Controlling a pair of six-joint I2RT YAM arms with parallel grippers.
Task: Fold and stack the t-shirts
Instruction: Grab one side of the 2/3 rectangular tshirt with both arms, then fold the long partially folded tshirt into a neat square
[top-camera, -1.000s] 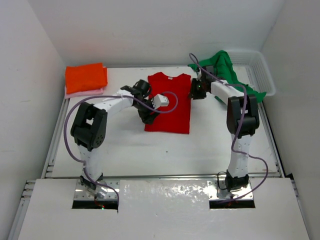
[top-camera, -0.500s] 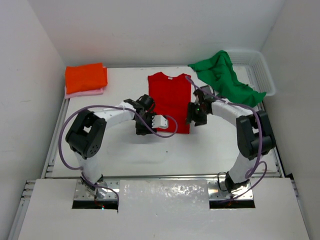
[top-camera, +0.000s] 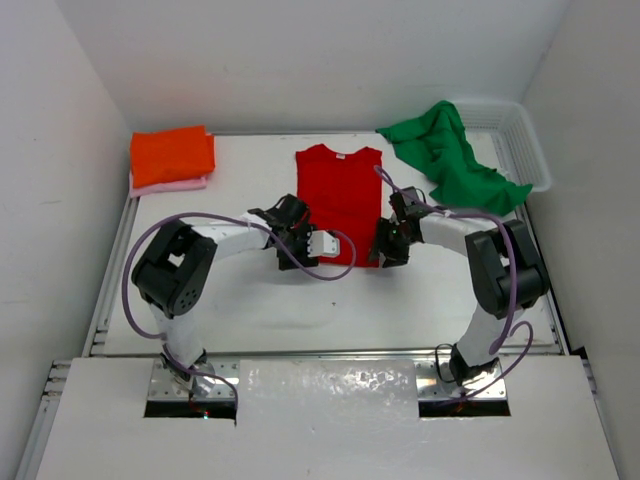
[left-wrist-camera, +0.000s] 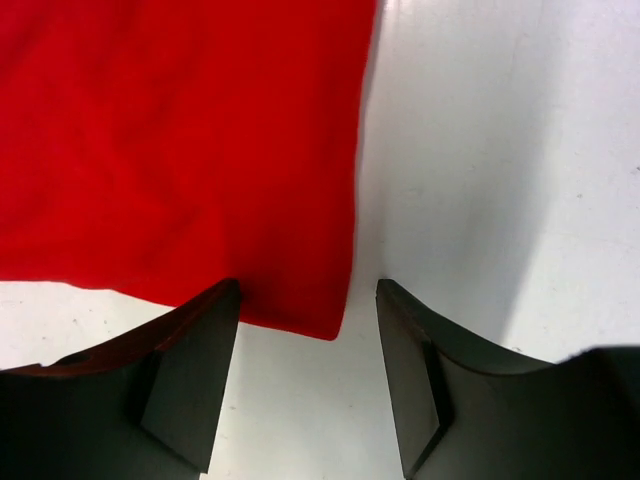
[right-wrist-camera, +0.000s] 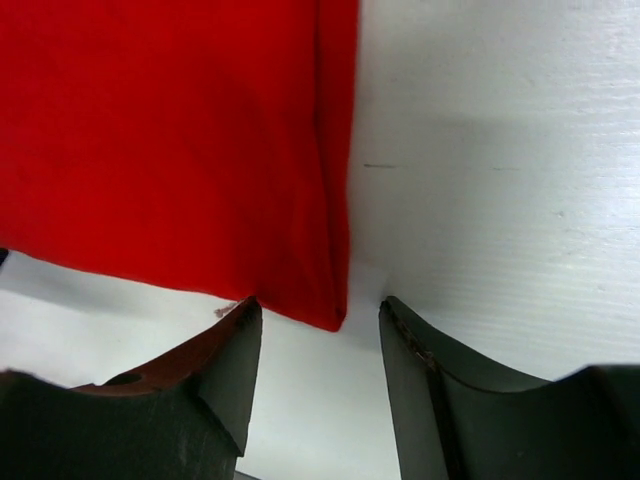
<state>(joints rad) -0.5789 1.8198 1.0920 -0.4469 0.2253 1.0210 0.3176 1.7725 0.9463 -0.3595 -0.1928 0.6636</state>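
Note:
A red t-shirt (top-camera: 340, 195) lies flat in the middle of the table, folded into a long strip with its collar at the far end. My left gripper (top-camera: 290, 244) is at its near left corner and my right gripper (top-camera: 388, 250) at its near right corner. In the left wrist view the open gripper (left-wrist-camera: 308, 290) has the red corner (left-wrist-camera: 180, 150) just ahead of the gap. The right wrist view shows the same: an open gripper (right-wrist-camera: 318, 305) with the folded red corner (right-wrist-camera: 170, 130) just beyond its tips. Nothing is held. A folded orange t-shirt (top-camera: 172, 155) rests on a pink one (top-camera: 175, 184). A crumpled green t-shirt (top-camera: 445, 150) lies at the back right.
A white mesh basket (top-camera: 525, 150) stands in the back right corner, with the green shirt draped over its left rim. White walls close in the table on three sides. The arms' purple cables loop over the near part of the table.
The right gripper has moved toward the near edge along the red shirt's side, down to its near right corner. The right gripper has opened wider. The green shirt is no longer covered by the right arm.

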